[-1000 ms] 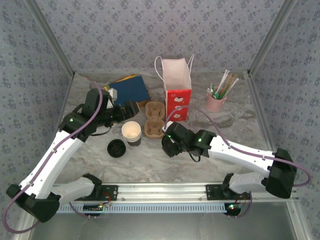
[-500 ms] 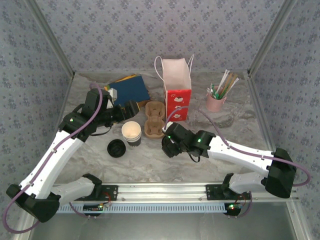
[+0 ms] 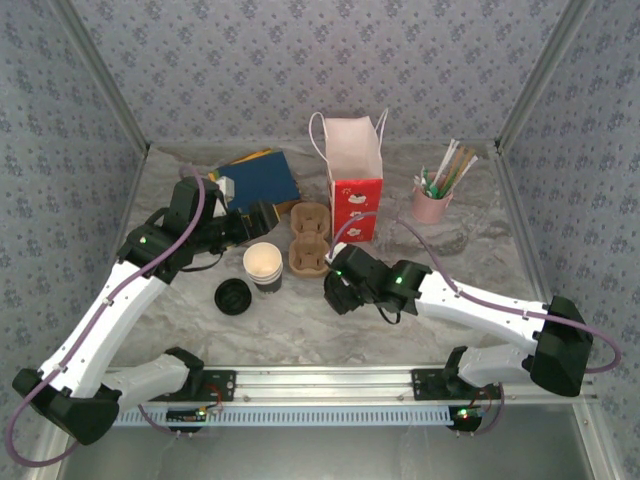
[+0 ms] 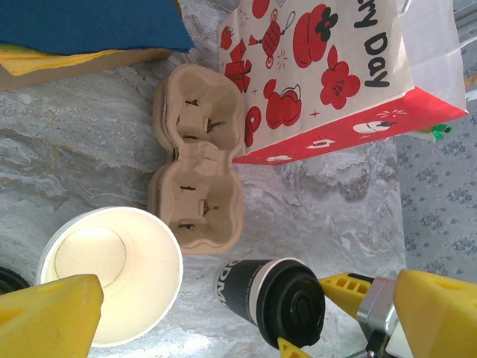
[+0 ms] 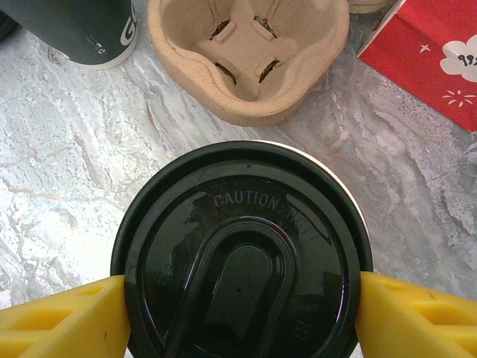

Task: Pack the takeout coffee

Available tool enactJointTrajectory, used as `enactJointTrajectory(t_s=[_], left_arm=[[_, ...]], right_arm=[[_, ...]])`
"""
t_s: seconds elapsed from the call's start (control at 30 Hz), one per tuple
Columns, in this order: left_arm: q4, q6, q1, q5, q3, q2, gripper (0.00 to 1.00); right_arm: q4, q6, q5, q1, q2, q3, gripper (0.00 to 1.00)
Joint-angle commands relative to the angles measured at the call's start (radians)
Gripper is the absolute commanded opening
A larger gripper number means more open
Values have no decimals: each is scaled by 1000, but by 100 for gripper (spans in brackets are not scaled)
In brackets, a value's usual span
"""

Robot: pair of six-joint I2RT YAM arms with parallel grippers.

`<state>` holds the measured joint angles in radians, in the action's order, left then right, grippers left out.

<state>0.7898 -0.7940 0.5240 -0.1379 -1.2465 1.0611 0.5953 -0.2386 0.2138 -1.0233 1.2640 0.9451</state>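
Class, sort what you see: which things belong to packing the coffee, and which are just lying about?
Job: lidded cup, right gripper holding it; likely cup carrier, paper bag.
Lying about: open cup, loose lid, blue book, pot of straws.

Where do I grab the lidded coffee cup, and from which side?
Take the lidded coffee cup by its round wall just under the lid, from above, fingers on opposite sides. It stands upright, and the lid's rim overhangs as a stop. The right tool straddles it that way.
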Motion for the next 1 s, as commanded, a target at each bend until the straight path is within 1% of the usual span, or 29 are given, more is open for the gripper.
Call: enactJointTrajectory(t_s=[0.0,0.37,0.83,0.97], left_arm=[[1,4,4,-2,-4,-6,100],[0,7,3,-2,-4,-3,100],[0,11,4,-8,-8,11,100],[0,11,3,-6,-8,16,100]], right_arm=[[24,4,16,12,-10,24,76],[27,18,4,18,-13,53,76],[11,15,-38,45,5,17,76],[-23,12,-56,46,8,11,76]])
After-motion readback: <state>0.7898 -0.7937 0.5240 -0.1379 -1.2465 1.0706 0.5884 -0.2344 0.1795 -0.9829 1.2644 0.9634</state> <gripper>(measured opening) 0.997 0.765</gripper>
